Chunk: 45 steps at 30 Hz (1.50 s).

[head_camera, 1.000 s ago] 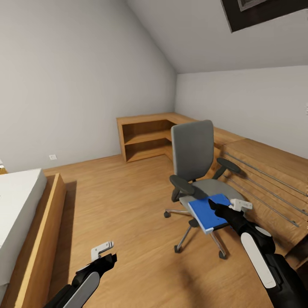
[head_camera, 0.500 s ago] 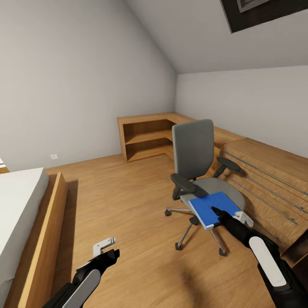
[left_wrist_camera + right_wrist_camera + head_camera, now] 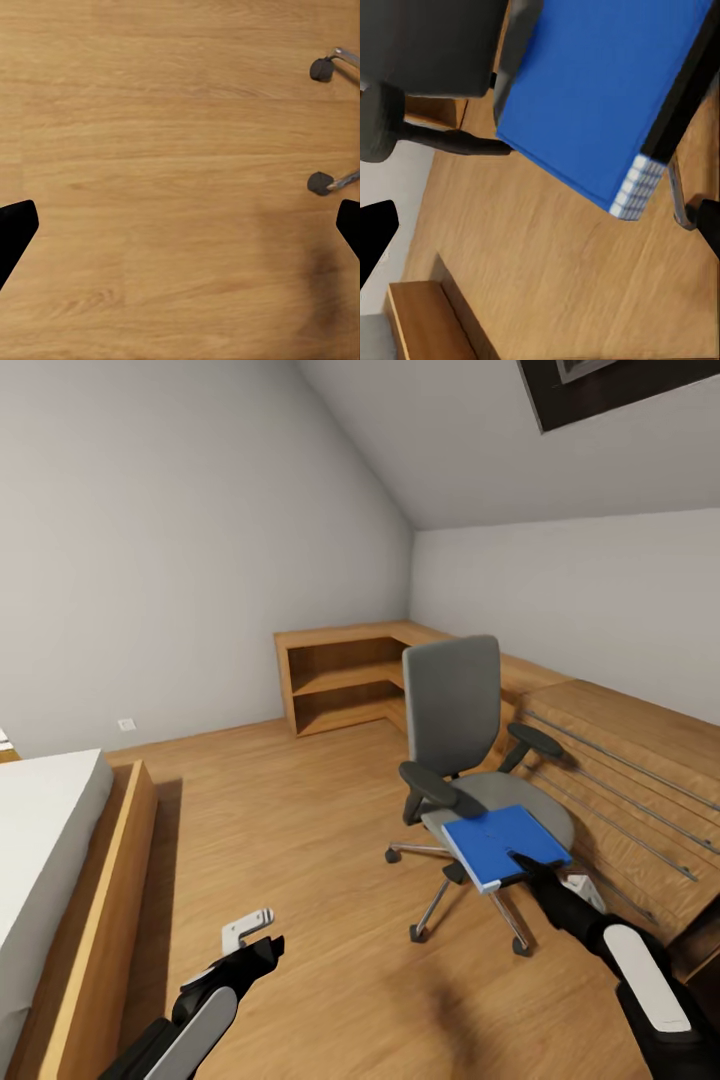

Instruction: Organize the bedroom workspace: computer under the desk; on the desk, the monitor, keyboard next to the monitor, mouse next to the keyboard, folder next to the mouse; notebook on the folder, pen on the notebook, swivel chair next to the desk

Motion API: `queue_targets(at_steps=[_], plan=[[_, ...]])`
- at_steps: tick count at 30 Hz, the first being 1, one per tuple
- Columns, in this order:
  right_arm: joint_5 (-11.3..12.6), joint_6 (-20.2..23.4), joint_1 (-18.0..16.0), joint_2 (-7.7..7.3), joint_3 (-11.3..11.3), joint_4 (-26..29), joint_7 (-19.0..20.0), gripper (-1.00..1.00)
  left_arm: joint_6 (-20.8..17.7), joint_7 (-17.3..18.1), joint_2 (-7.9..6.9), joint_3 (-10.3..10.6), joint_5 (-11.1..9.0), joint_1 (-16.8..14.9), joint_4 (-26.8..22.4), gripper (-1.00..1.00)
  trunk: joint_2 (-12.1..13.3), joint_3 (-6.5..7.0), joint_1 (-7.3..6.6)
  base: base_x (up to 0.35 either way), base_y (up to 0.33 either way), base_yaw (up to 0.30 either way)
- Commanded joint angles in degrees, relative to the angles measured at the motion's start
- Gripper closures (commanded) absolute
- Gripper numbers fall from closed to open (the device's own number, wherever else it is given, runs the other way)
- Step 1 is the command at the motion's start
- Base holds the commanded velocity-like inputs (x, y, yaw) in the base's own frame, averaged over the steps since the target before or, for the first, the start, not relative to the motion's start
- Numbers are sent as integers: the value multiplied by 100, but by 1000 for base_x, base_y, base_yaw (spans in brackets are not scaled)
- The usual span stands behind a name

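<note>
The right gripper (image 3: 545, 880) is spread wide, empty, at the near corner of the blue folder (image 3: 505, 844), which lies on the swivel chair (image 3: 470, 760) seat and overhangs its front edge. A low approach could nudge it off (or roll the chair away).

Illumination even, diffuse and bright, with no visible lamp; the pale grey walls (image 3: 180, 540) show no glare; soft, faint shadows lie on the light wooden plank floor (image 3: 300, 830) beside the wooden bed frame (image 3: 115, 900) at 9 o'clock and beneath the grey swivel chair (image 3: 455, 750); wide-angle stretch at the edges; render sharp, slight blur in wrist views.
</note>
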<state>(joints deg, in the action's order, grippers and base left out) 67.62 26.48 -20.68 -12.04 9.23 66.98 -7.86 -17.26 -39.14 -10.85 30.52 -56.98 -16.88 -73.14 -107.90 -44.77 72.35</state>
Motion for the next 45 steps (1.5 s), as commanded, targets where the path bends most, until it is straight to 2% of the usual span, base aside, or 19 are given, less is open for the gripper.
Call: queue_targets(at_steps=[1,5,11,14,19,23,45], plan=[[110,37,-4,0,104,-40,-51,-100,-9,-41,-5,14,-26,-7,-18,-100,-44,-24,22,0,0,0],[325,69,-5,3,397,-101,-52,-100,-12,-41,-9,15,-26,-8,-35,-100,-205,-96,110,0,0,0],[656,39,-6,14,612,-118,-48,-100,-14,-41,-6,15,-32,-8,-41,-100,-446,-204,242,0,0,0],[689,25,-6,26,624,-133,-38,-100,-14,-45,-10,13,-25,-8,-44,-100,-566,-257,308,0,0,0],[656,-7,-7,215,570,-223,-21,-100,-14,-47,-20,12,-16,-8,-50,-100,-766,-347,417,0,0,0],[643,-6,-7,260,551,-259,-21,-100,-14,-49,-15,14,-21,-8,-46,-100,-927,-419,505,0,0,0],[647,-11,-7,299,537,-274,-14,-100,-14,-97,-11,15,-15,-8,-37,-100,-1809,-814,988,0,0,0]])
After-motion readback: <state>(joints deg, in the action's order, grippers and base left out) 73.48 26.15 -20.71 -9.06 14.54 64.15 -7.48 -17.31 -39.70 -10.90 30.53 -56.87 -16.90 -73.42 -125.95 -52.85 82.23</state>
